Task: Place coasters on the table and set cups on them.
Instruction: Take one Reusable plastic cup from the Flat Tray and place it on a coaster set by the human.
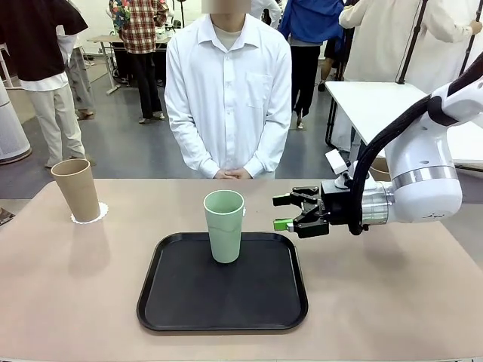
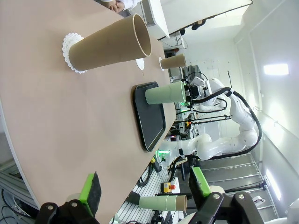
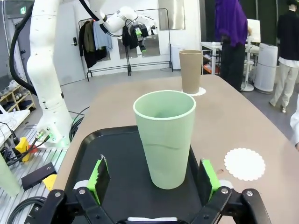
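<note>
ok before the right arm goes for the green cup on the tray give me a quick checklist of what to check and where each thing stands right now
1. Right gripper open: ok, its jaws are spread wider than the cup.
2. Green cup upright on the black tray: ok.
3. Gripper lined up with the cup: ok in the right wrist view, the cup sits between the green pads; not yet touching.
4. Free coaster waiting on the table: ok, empty, beside the tray.
5. Person's hands out of the way: ok, clasped at the far edge.
6. Tan cup already on its coaster: ok.
</note>
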Controlling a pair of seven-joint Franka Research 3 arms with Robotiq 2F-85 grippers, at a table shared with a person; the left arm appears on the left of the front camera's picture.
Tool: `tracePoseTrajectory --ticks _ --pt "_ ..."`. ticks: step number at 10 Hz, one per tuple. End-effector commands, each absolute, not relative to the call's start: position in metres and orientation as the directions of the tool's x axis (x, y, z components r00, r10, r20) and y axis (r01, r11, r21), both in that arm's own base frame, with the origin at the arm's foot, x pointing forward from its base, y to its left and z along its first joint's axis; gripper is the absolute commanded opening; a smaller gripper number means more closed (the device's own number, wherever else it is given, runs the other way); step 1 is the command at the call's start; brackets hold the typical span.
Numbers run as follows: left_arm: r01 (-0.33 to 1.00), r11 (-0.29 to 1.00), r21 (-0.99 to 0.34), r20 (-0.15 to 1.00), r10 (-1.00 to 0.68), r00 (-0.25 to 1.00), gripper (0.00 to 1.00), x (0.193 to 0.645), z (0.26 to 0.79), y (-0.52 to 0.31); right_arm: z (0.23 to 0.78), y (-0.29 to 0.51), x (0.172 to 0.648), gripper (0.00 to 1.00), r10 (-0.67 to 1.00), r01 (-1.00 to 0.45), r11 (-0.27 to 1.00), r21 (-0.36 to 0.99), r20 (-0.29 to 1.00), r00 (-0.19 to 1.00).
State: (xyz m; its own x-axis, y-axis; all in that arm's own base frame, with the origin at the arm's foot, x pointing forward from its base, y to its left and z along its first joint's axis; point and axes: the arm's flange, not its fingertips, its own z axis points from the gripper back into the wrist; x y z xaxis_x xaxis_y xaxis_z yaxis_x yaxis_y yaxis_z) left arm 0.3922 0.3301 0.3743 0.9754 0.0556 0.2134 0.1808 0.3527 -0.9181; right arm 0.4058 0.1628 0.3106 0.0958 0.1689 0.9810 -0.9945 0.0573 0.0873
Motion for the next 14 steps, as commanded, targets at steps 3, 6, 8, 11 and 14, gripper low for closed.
tracePoseTrajectory --ticks 3,6,8,11,14 --pt "0.187 0.348 -0.919 0.219 0.056 0.974 1.00 0.390 0.377 0.330 0.311 0.161 0.405 1.00 0.152 -0.995 0.052 0.090 0.984 0.097" --pt "0.187 0.348 -0.919 0.219 0.056 0.974 1.00 0.390 0.377 0.330 0.301 0.167 0.412 1.00 0.157 -0.992 0.041 0.121 0.979 0.126" --pt "0.187 0.348 -0.919 0.219 0.056 0.974 1.00 0.390 0.377 0.330 0.281 0.173 0.420 1.00 0.164 -0.991 0.035 0.125 0.978 0.130" --pt "0.187 0.348 -0.919 0.219 0.056 0.974 1.00 0.390 0.377 0.330 0.266 0.181 0.429 1.00 0.163 -0.995 0.046 0.093 0.982 0.099" --pt "0.187 0.348 -0.919 0.219 0.056 0.974 1.00 0.390 0.377 0.330 0.251 0.195 0.442 1.00 0.174 -0.995 0.039 0.097 0.979 0.102"
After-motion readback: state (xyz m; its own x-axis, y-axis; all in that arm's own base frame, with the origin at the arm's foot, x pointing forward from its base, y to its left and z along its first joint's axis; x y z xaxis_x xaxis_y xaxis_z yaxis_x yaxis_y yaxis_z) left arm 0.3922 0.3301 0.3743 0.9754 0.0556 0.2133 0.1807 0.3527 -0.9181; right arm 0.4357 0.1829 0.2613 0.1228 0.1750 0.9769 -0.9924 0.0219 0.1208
